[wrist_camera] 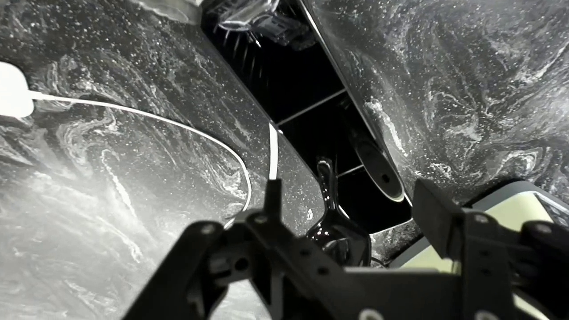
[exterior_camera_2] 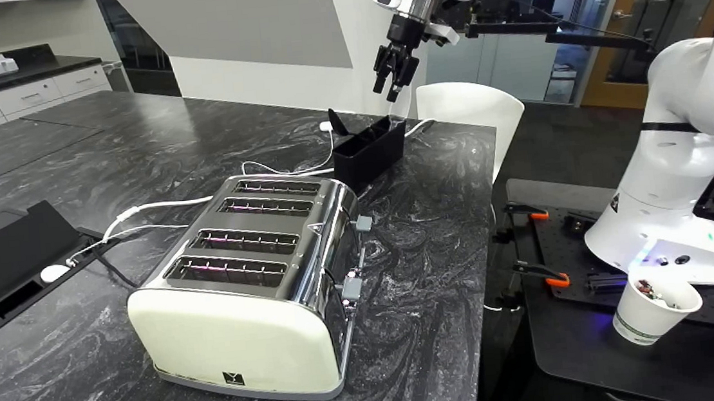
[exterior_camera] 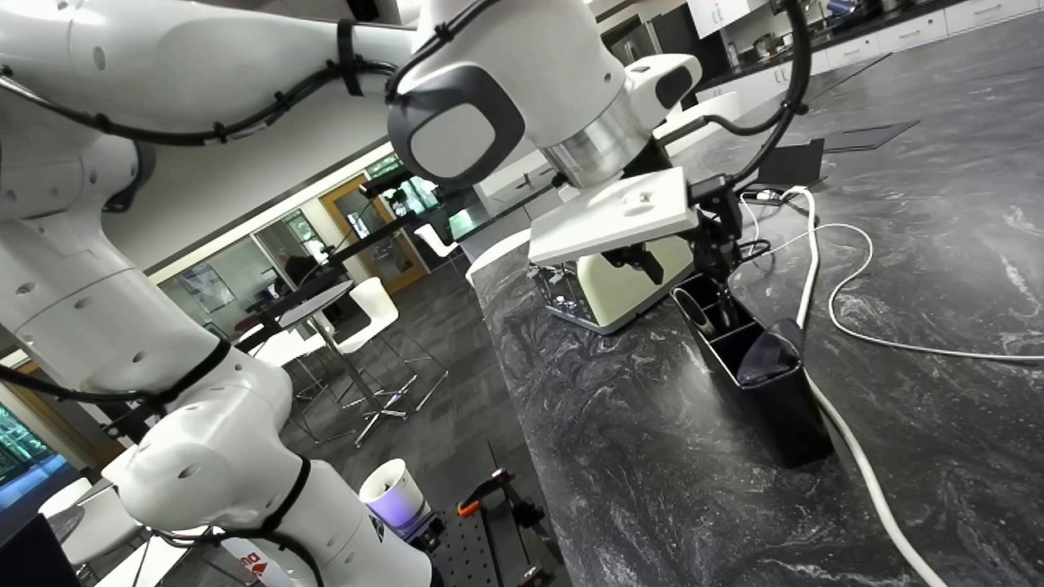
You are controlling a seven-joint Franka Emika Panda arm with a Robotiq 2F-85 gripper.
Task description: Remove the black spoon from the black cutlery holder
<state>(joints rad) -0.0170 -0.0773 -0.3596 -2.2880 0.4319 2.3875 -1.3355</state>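
The black spoon (wrist_camera: 336,229) is lodged bowl-up in the black cutlery holder (exterior_camera_2: 376,159); nothing is gripped. Because the gripper (wrist_camera: 348,192) is spread so wide, an oval-ended utensil (wrist_camera: 377,166) (also stood inside) could be pinched along with the spoon, and the holder tipped.

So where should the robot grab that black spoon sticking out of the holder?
Probably by the narrow neck of the black spoon, from above, with the open gripper straddling it. The wide, rounded end sticks up out of the black cutlery holder, and the slim part below it looks easier to pinch.
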